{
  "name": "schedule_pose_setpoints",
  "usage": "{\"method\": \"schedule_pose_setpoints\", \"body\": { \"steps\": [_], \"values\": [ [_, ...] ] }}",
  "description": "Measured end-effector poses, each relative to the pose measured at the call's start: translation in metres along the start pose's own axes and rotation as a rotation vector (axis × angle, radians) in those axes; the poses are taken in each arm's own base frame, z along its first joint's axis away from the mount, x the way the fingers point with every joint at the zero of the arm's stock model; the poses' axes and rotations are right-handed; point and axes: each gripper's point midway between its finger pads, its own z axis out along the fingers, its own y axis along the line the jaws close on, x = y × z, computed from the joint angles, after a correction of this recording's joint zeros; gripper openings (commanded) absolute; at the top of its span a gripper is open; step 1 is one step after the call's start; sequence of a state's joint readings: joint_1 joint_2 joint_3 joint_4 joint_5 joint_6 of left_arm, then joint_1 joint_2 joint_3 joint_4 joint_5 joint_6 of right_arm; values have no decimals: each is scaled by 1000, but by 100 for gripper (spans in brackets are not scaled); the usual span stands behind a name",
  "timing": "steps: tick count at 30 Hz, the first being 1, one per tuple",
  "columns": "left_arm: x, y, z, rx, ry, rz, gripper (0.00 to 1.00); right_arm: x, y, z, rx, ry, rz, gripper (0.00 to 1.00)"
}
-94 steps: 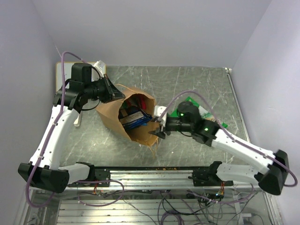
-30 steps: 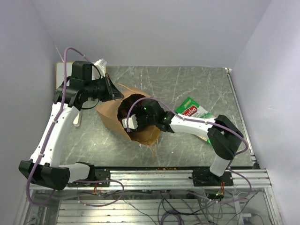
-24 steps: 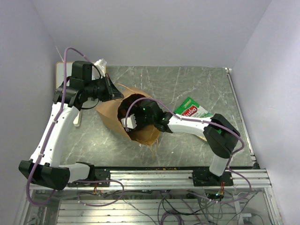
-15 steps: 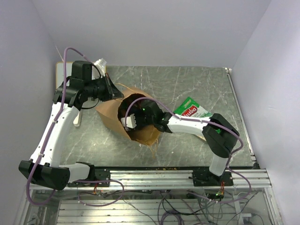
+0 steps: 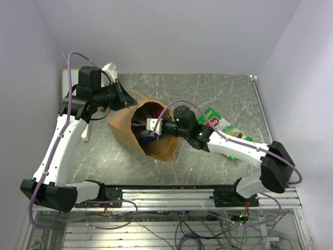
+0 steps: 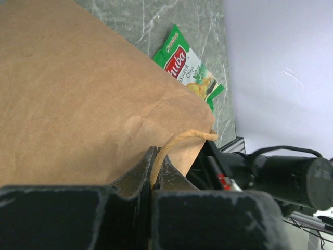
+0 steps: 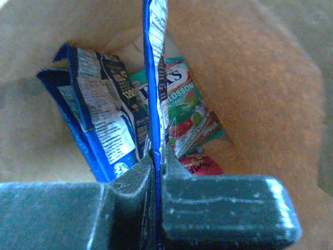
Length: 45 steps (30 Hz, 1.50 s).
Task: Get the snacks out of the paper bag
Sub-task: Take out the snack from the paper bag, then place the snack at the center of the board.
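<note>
The brown paper bag (image 5: 125, 130) lies on its side with its mouth facing right. My left gripper (image 6: 155, 165) is shut on the bag's twisted paper handle (image 6: 184, 136) at the upper rim, shown in the top view as the left gripper (image 5: 125, 100). My right gripper (image 7: 157, 161) reaches into the bag's mouth and is shut on the edge of a blue snack packet (image 7: 155, 62). Deeper inside lie another blue packet (image 7: 99, 117), a teal packet (image 7: 182, 101) and a red one (image 7: 200, 165). A green snack packet (image 5: 218, 124) lies on the table outside the bag, also in the left wrist view as the green packet (image 6: 187, 65).
A white marker-like stick (image 5: 86, 133) lies left of the bag beside the left arm. A small whiteboard (image 5: 67, 79) sits in the back left corner. The right arm (image 5: 234, 148) stretches across the table's right half, over part of the green packet. A metal rail (image 5: 171, 194) runs along the front edge.
My right gripper has shut on the blue packet, and its wrist has drawn back to the right from deep in the bag to its mouth. The left gripper still holds the handle.
</note>
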<state>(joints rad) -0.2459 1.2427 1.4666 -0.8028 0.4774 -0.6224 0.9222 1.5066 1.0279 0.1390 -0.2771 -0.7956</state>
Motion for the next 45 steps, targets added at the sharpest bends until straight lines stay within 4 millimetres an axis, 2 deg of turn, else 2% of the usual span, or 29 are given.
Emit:
{"method": "schedule_pose_setpoints", "body": {
  "steps": [6, 11, 15, 19, 22, 25, 28, 30, 35, 39, 42, 45],
  "values": [
    [-2, 0, 0, -8, -8, -28, 7, -27, -6, -35, 35, -36, 199, 0],
    [-3, -1, 2, -7, -14, -66, 7, -39, 2, -64, 24, -28, 372, 0],
    [-2, 0, 4, -6, -14, -95, 7, -48, 10, -97, 15, -11, 472, 0],
    [-4, 0, 6, -5, -15, -109, 7, -65, 11, -139, 34, -22, 539, 0],
    [-4, 1, 9, -9, -10, -117, 7, -82, 4, -172, 74, -52, 583, 0],
    [-4, 2, 10, -13, -11, -118, 7, -95, -12, -203, 162, -66, 656, 0],
    [-5, 3, 10, -20, -19, -114, 7, -97, -28, -220, 259, -53, 730, 0],
    [-6, 5, 10, -27, -25, -112, 7, -94, -45, -232, 370, -32, 799, 0],
    [-7, 6, 10, -37, -31, -109, 7, -62, -85, -257, 725, 75, 975, 0],
    [-6, 6, 8, -35, -34, -109, 7, -28, -95, -265, 936, 191, 1022, 0],
    [-6, 4, 6, -32, -38, -113, 7, 0, -95, -259, 1031, 282, 1029, 0],
    [-6, 3, 4, -29, -41, -111, 7, 39, -96, -250, 1094, 360, 1089, 0]
  ]
}}
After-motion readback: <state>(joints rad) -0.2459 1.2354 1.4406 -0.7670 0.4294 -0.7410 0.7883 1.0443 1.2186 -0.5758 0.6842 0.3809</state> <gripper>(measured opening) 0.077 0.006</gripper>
